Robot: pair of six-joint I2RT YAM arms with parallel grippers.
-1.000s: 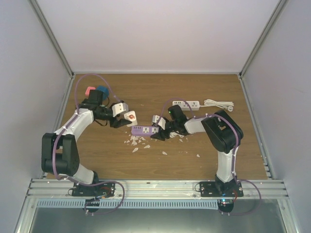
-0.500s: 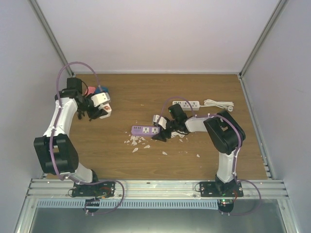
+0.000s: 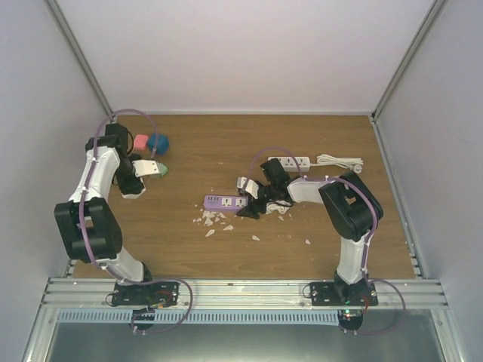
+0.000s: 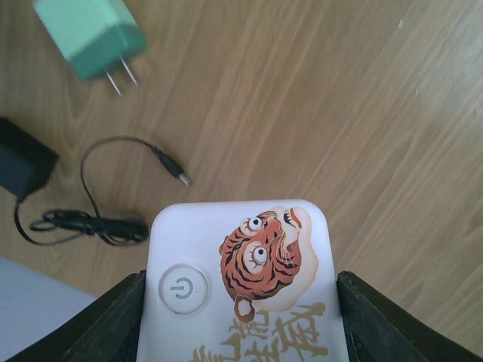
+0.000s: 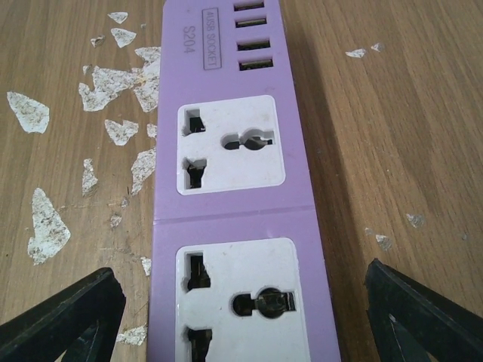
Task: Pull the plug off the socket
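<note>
The left gripper (image 4: 240,305) is clamped on the white plug (image 4: 240,249), a rounded block with a power button and a tiger sticker on its top face. Its two dark fingers (image 4: 102,324) press against the plug's sides, jaws about half spread to fit its width. In the overhead view this plug is over the far left of the wooden table (image 3: 302,226), well apart from the purple socket strip (image 3: 225,202); the plug is held clear of the wood. Beside it lie a green charger (image 4: 89,36) with two flat prongs, and a black adapter (image 4: 23,164) whose thin cable curls on the wood. A pink cube (image 3: 140,142) and a blue cube (image 3: 158,143) sit touching each other just beyond the left arm. The purple socket strip lies flat near the table's centre, its two universal outlets and its row of USB ports facing up. The right gripper (image 5: 241,317) is at the strip's right end with its jaws spread wide, one finger on each side of the strip with bare wood between them and it, gripping nothing. White flakes (image 5: 113,83) are scattered on the wood next to the strip. A white power strip (image 3: 288,162) with a coiled cord lies farther back on the right.
</note>
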